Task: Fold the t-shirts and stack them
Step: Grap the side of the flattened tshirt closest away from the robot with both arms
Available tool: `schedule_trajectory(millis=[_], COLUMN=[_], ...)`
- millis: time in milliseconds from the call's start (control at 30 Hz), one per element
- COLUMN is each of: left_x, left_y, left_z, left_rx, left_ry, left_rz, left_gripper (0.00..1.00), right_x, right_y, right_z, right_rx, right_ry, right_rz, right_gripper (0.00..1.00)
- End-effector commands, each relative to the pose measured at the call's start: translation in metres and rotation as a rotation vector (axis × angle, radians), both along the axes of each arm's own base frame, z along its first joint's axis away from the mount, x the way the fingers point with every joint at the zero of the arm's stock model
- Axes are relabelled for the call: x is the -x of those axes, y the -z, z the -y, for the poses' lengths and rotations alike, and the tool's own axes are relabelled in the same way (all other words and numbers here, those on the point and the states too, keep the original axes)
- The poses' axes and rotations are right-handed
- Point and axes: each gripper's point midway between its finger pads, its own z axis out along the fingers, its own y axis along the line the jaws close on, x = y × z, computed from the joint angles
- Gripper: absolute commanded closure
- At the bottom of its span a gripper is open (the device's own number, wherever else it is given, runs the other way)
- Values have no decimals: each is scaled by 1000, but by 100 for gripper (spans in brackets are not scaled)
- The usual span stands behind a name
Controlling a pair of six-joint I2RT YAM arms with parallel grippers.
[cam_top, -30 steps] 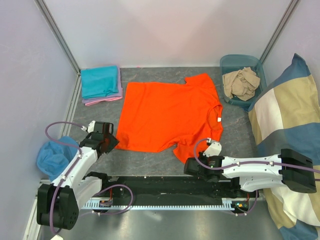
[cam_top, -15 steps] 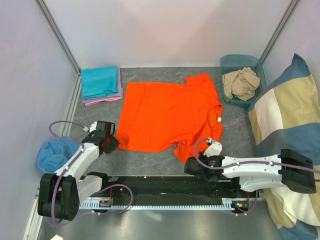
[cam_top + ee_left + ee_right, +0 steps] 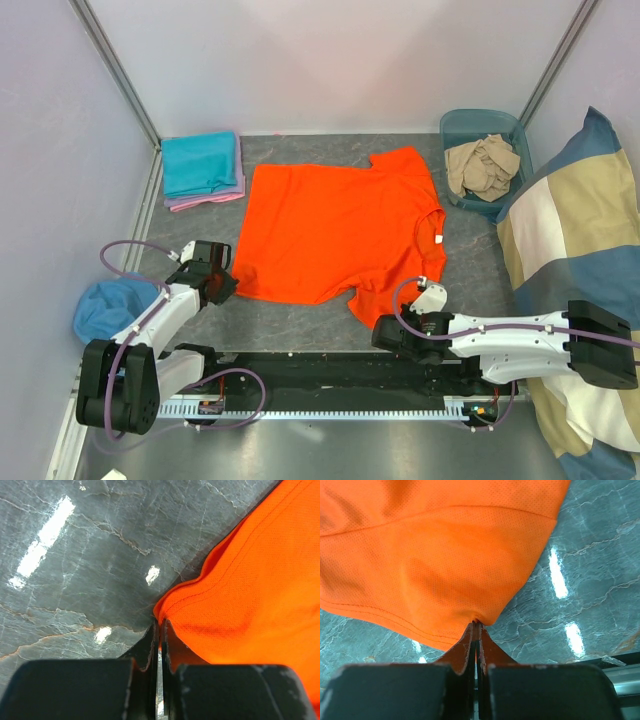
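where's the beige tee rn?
Top view, far right: the beige tee lies crumpled in the teal bin, to the right of the spread orange tee and beside the blocked cushion.

The spread tee (image 3: 335,225) lies mid-tabletop (image 3: 300,320). The folded stack (image 3: 203,168) sits behind-left. The bin (image 3: 480,115), behind-right, holds a crumpled tee (image 3: 483,165).

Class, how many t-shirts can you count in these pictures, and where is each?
4. An orange t-shirt spread flat mid-table; teal t-shirt folded on a pink t-shirt, far left; beige t-shirt crumpled in the bin, far right. The bin may hide more.
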Motion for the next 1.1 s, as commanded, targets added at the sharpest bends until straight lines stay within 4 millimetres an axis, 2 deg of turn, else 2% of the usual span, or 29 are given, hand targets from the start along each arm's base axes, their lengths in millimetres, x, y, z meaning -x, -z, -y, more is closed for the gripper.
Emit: schedule_trajectory(millis=[0, 333, 367, 400, 467, 500, 1067], left_x=[-4, -18, -18, -19, -18, -18, -18], left_y=[1, -16, -15, -16, -15, -15, -15], left_z=[0, 0, 0, 0, 0, 0, -1], left_rx=[-7, -23, -25, -27, -27, -28, -46], left_ry=[8, 36, 39, 42, 45, 46, 79], left_rz=[15, 64, 61, 61, 60, 60, 57], left_gripper=[98, 98, 98, 98, 98, 98, 98], right_x=[-3, -8, -8, -6, -4, -3, 16], right_y=[-4, -20, -20, -19, -18, -16, -5], right_z=[2, 2, 1, 1, -1, -3, -33], right_rx=[-3, 3, 6, 9, 10, 5, -20], right_ry=[15, 21, 17, 14, 9, 5, -61], right_rz=[17, 44, 39, 28, 15, 6, -44], right_gripper=[100, 98, 76, 66, 52, 50, 48])
